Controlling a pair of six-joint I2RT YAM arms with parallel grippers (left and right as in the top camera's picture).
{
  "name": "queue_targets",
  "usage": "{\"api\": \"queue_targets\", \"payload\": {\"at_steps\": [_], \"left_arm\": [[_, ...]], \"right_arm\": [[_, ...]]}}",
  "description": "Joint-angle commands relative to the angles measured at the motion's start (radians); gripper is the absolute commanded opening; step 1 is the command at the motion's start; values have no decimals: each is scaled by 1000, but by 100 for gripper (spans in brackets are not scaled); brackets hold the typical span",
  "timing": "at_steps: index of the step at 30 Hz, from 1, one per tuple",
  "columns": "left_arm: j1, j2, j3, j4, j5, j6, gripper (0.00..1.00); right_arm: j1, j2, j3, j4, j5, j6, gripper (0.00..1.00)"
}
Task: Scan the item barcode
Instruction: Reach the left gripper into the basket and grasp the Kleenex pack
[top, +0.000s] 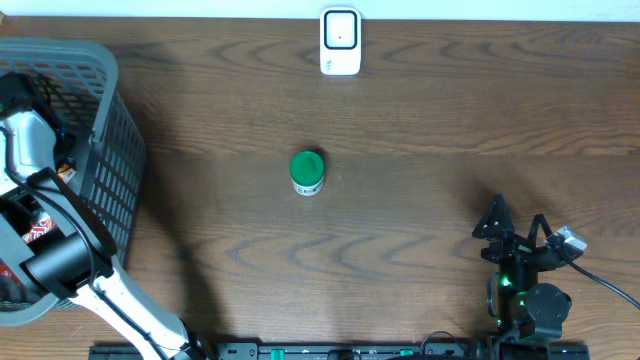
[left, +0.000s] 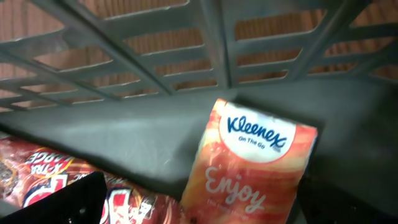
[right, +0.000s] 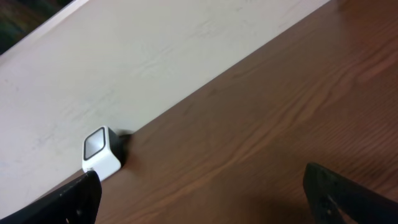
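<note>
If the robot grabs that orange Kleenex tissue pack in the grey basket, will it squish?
Probably: the orange Kleenex tissue pack looks like soft plastic wrap over tissues, so it should squash and feel light. Its smooth wrapper may slip a little.

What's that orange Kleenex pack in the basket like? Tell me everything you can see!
The Kleenex pack is a soft, shiny orange-red packet, plastic by its look. A white oval near its top says Kleenex in blue, then On The Go; pale letters below say Enjoy. It lies askew on the dark grey floor of the basket, near the slatted wall. Its lower corner seems to meet a red snack bag.
</note>
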Motion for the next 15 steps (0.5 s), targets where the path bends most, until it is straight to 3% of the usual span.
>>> {"api": "queue_targets", "payload": {"at_steps": [1, 15], "left_arm": [[2, 9, -13, 17, -27, 17, 98], [2, 38, -86, 139, 62, 98, 98]], "right_arm": [[7, -2, -1, -3, 9, -13, 99], [7, -2, -1, -3, 9, -13, 99]]}}
